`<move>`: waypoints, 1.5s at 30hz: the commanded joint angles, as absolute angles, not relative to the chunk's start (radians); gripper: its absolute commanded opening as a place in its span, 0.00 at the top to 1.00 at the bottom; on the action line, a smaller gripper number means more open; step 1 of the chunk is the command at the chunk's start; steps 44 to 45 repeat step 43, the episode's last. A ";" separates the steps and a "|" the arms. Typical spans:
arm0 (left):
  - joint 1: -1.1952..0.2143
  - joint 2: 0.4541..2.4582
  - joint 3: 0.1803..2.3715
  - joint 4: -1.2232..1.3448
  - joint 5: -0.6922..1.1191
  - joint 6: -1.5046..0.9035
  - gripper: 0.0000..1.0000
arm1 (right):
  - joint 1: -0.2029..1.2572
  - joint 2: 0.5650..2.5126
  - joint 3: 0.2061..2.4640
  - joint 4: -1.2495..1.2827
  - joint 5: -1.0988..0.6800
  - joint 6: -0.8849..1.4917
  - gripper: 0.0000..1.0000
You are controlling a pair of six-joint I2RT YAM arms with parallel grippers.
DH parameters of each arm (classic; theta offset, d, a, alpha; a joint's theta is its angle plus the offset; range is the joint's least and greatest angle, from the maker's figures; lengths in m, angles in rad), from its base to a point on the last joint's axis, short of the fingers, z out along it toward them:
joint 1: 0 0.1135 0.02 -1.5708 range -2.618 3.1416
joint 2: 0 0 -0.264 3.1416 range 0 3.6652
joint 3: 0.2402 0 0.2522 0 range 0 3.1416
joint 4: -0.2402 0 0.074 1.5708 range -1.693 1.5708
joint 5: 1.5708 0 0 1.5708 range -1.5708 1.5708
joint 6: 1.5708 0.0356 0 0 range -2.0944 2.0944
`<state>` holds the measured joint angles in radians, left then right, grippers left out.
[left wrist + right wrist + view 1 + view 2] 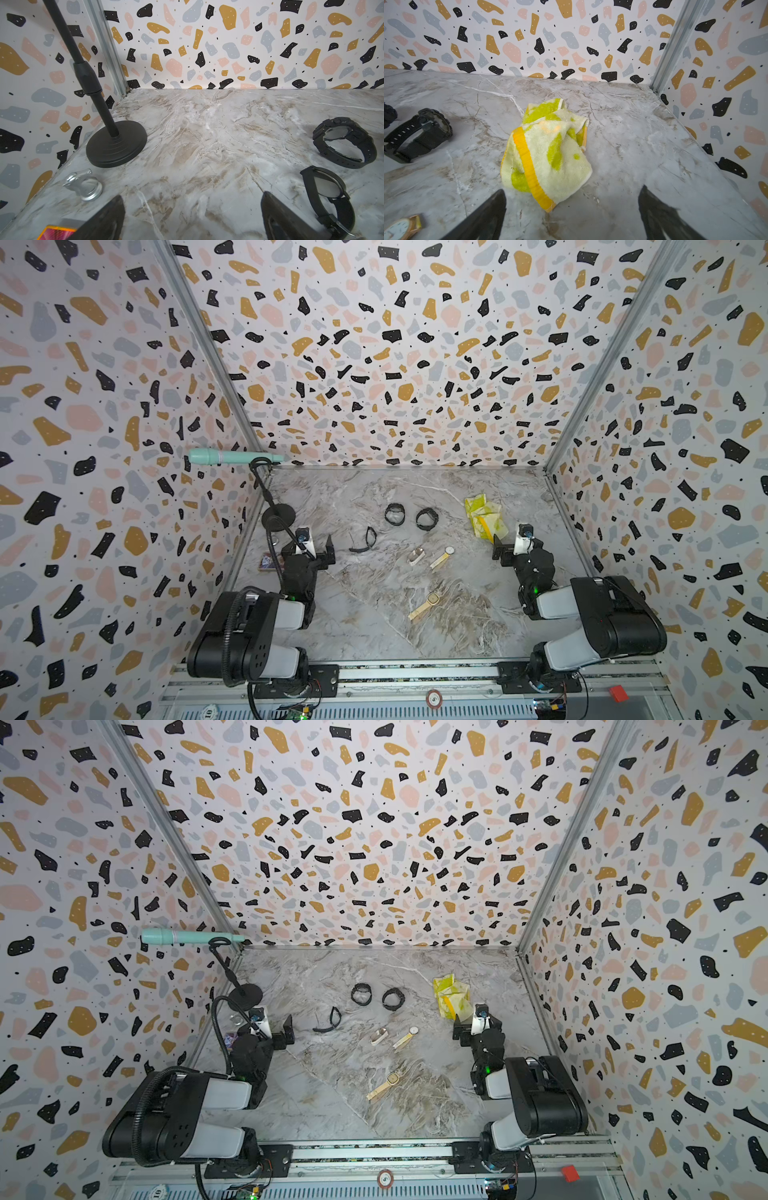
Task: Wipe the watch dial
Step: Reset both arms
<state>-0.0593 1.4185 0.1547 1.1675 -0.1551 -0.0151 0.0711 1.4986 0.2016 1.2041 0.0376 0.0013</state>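
Observation:
Several watches lie on the marble table (374,626). Two chunky black watches (394,514) (427,518) sit at the back, and a slim black watch (365,540) lies left of centre. A gold watch with a white round dial (442,556) and a gold watch with a square dial (428,603) lie nearer the front. A crumpled yellow-green cloth (548,149) lies just ahead of my right gripper (572,189), which is open and empty. My left gripper (192,196) is open over bare marble, with the slim black watch (328,193) beside it.
A black microphone stand base (116,143) stands near the left wall, holding a teal microphone (228,457). A silver ring-shaped piece (85,185) and a colourful card (270,562) lie by the left arm. A small pale watch (415,556) lies mid-table. Patterned walls enclose three sides.

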 commanded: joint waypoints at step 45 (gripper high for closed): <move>-0.094 1.395 0.166 1.195 -0.298 -0.017 0.01 | 0.072 1.486 0.222 1.210 0.034 -0.008 0.01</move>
